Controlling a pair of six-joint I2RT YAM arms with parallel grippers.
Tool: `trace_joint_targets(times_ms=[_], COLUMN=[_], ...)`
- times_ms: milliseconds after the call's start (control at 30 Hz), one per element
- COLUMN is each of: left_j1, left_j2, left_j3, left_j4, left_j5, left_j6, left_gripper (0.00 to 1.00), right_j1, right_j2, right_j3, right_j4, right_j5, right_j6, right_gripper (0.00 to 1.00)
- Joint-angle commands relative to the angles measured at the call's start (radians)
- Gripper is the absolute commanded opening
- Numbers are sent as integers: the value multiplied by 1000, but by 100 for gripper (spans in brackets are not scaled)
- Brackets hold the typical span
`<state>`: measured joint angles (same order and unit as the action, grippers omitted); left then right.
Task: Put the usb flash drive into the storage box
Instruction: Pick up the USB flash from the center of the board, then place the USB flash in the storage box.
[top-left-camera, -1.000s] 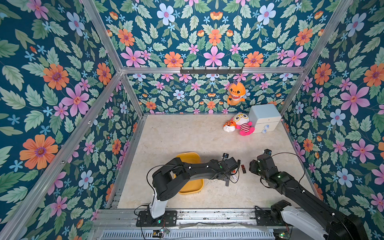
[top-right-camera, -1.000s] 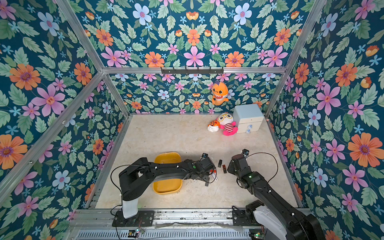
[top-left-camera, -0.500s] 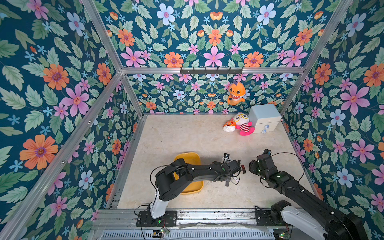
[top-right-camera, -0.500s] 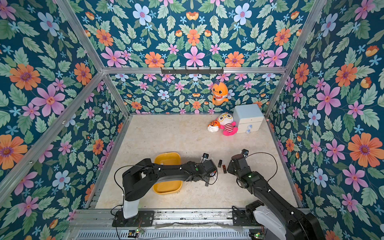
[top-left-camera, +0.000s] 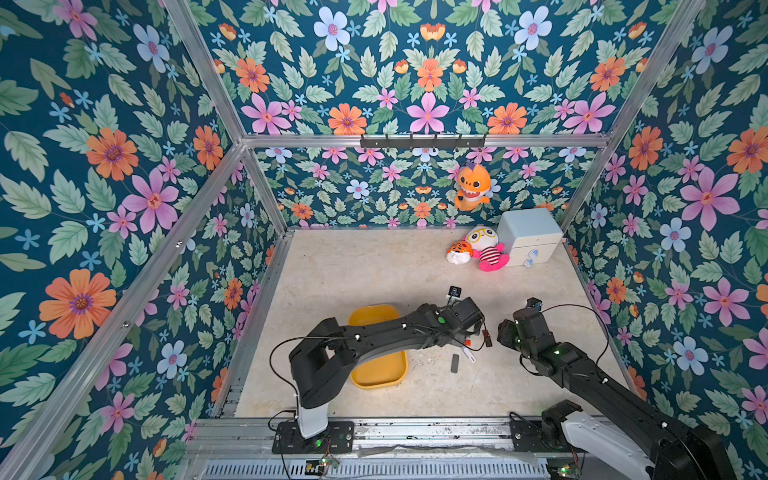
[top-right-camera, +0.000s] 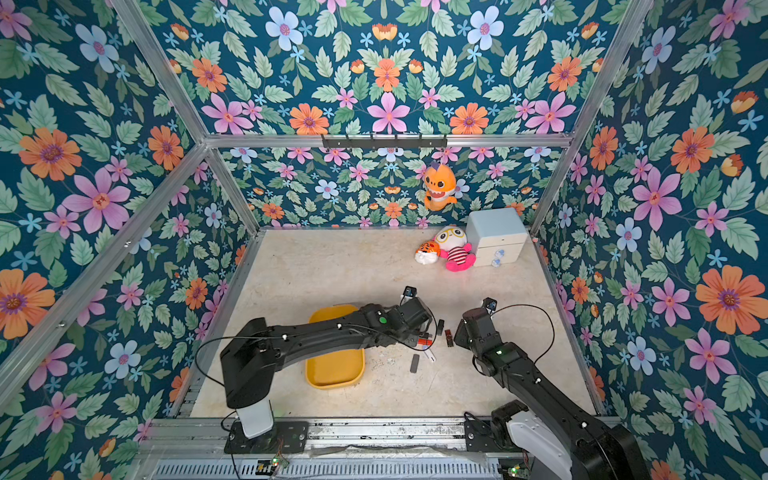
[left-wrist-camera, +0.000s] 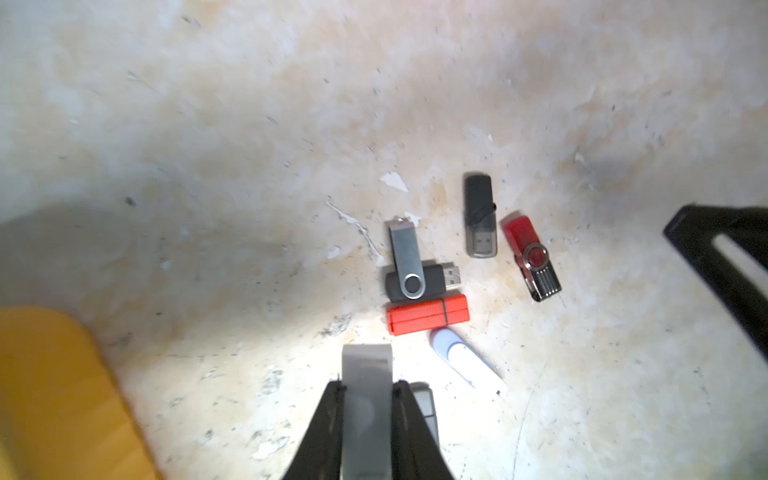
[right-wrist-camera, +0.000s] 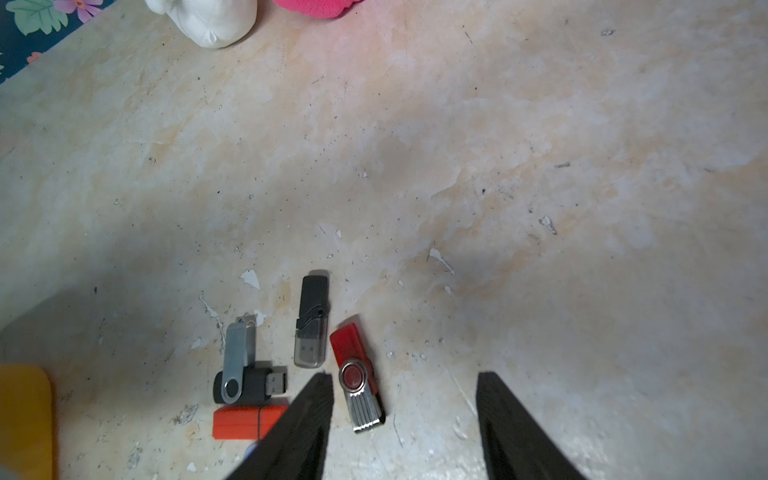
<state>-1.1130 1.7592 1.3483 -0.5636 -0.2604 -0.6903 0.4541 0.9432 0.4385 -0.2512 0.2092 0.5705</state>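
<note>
Since earlier frame: left end effector (left-wrist-camera: 368, 384) closed and lifted, now pinching grey slab-shaped USB flash drive (left-wrist-camera: 366, 361) above cluster of loose drives (left-wrist-camera: 428, 316), near but not over shallow yellow plastic storage box (top-left-camera: 378, 374). Risk: smooth casing slips or pivots during swing back, dropping short of rim. Pose: left arm (top-left-camera: 374, 332) stretched over box, wrist pitched down. Idle right end effector (right-wrist-camera: 405, 375) half spread, empty.

grey usb flash drive (left-wrist-camera: 366, 365), clamped in left end effector (left-wrist-camera: 368, 384); shallow yellow storage box (top-left-camera: 376, 370), nearby
</note>
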Motion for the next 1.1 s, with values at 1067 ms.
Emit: trace_joint_targets(times_ms=[1067], left_j1=[472], left_j2=[-314], left_j3=[-647], left_j4=[299], left_j5=[-24], left_j6=[-6], left_gripper=[35], right_j1=[0], right_j2=[19], right_j3=[11], right_j4=[15], right_j5=[-9], right_j6=[-23], right_gripper=[61])
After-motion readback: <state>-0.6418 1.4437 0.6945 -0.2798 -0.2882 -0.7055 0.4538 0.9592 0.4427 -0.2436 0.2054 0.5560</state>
